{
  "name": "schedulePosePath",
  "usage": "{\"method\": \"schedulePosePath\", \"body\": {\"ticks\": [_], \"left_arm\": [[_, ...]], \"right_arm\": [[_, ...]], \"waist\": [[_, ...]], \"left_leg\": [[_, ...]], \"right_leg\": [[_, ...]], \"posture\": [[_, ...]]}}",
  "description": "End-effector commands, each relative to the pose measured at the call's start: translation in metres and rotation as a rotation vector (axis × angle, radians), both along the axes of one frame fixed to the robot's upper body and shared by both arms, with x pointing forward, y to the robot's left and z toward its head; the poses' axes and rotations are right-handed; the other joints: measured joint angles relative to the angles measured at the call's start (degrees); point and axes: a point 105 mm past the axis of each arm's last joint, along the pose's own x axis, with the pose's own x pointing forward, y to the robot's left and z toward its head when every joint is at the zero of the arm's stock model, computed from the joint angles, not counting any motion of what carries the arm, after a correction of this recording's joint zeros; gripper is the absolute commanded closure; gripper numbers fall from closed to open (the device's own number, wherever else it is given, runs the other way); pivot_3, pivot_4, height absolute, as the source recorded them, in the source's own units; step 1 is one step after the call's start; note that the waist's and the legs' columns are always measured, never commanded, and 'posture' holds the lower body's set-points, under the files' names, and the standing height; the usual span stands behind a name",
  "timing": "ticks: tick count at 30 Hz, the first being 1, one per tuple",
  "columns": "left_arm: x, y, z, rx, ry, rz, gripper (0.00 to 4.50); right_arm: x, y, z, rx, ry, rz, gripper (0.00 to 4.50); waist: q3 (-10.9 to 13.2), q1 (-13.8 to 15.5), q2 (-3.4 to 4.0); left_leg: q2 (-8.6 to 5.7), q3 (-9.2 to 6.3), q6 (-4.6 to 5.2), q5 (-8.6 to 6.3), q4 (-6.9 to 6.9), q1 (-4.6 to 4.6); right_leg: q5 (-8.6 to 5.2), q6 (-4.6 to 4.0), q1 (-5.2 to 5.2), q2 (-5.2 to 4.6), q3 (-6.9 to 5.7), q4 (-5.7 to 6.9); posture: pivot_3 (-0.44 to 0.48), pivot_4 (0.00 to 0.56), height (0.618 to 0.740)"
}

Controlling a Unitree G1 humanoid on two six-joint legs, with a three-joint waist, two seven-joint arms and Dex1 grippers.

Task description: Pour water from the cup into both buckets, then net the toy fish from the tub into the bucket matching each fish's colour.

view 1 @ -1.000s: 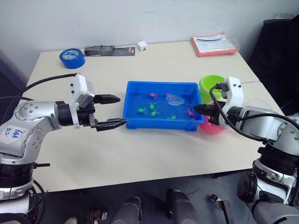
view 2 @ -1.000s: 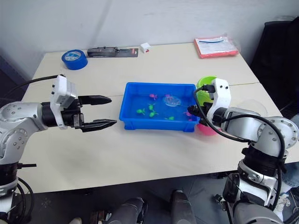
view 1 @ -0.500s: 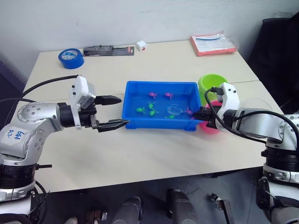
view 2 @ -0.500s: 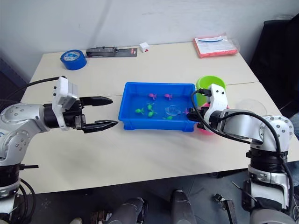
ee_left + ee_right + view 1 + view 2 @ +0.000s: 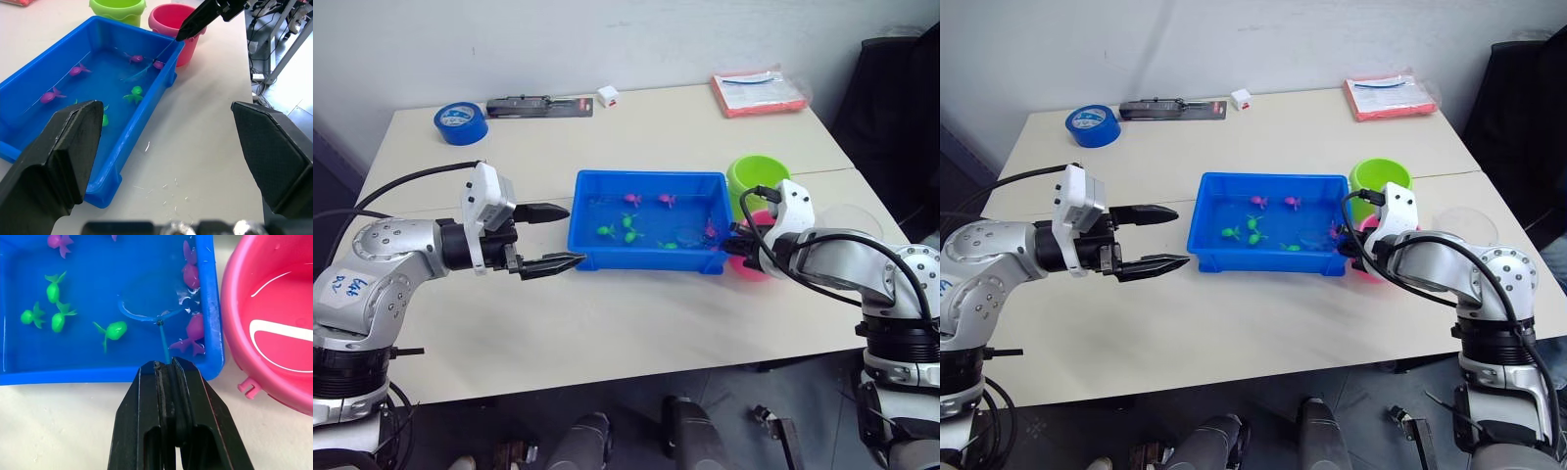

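Right gripper is pinched shut on the thin stick of the net, right at the stick's near end. That looks like the best place to hold it, because the stick is skinny and could slip or twist between the black fingers. I think the net is very light and a bit bendy, and the water will push on the mesh when it moves. The hoop is down in the water at the end of the blue tub nearest the buckets. The long way of the net runs from the gripper out over the tub's front wall, and the hoop points in toward the middle of the tub.

Two pink fish float just beside the hoop, close to the tub's wall. They are not inside the ring yet, as far as I can tell. A green fish is near the hoop on the other side. More green fish swim farther off. The fish look tiny and slippery, so they could slide off the mesh.

The pink bucket sits just past that end of the tub, with water in it. The green bucket stands right behind the pink one.

Left gripper hovers over the table beside the other end of the tub. Its fingers are wide apart and hold nothing.
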Motion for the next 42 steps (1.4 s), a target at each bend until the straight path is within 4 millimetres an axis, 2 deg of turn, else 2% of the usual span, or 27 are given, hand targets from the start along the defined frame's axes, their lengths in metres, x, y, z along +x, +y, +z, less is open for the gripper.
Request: {"method": "schedulePosePath", "body": {"ticks": [1,10,15,23,42], "left_arm": [[-0.004,-0.001,0.009,0.000,-0.052,-0.009,0.00],[-0.002,0.000,0.011,0.004,-0.059,-0.010,0.00],[-0.002,0.001,0.012,0.006,-0.062,-0.009,0.00],[-0.001,0.000,0.013,0.007,-0.070,-0.013,0.00],[0.003,0.003,0.015,0.020,-0.075,-0.017,0.00]], "right_arm": [[-0.001,-0.001,0.007,-0.010,-0.015,-0.012,3.72],[0.002,-0.001,0.008,-0.058,-0.008,-0.045,3.72],[0.004,-0.001,0.016,-0.102,-0.058,-0.027,3.72],[0.006,0.006,0.030,-0.168,-0.204,0.057,3.72],[-0.008,0.020,0.037,-0.181,-0.419,0.271,3.72]], "waist": [[0.0,0.0,0.00],[0.0,0.0,0.00],[0.0,0.0,0.00],[0.0,0.1,0.00],[0.0,0.1,0.00]], "left_leg": [[0.00,0.00,0.00,0.00,0.00,0.00],[0.00,0.00,0.00,0.00,0.01,0.00],[0.00,0.01,0.00,0.00,0.01,0.00],[0.00,0.01,0.00,0.00,0.04,-0.04],[0.01,0.02,0.00,0.00,0.04,-0.05]], "right_leg": [[0.00,0.00,0.00,0.00,0.00,0.00],[0.00,0.00,0.00,0.00,0.00,-0.01],[0.00,0.00,0.00,0.00,0.00,-0.01],[0.01,0.01,0.00,0.00,0.00,-0.02],[0.02,0.00,-0.02,0.01,-0.01,-0.01]], "posture": [[0.000,0.150,0.740],[0.000,0.150,0.740],[0.000,0.150,0.740],[0.000,0.150,0.740],[0.000,0.150,0.740]]}}
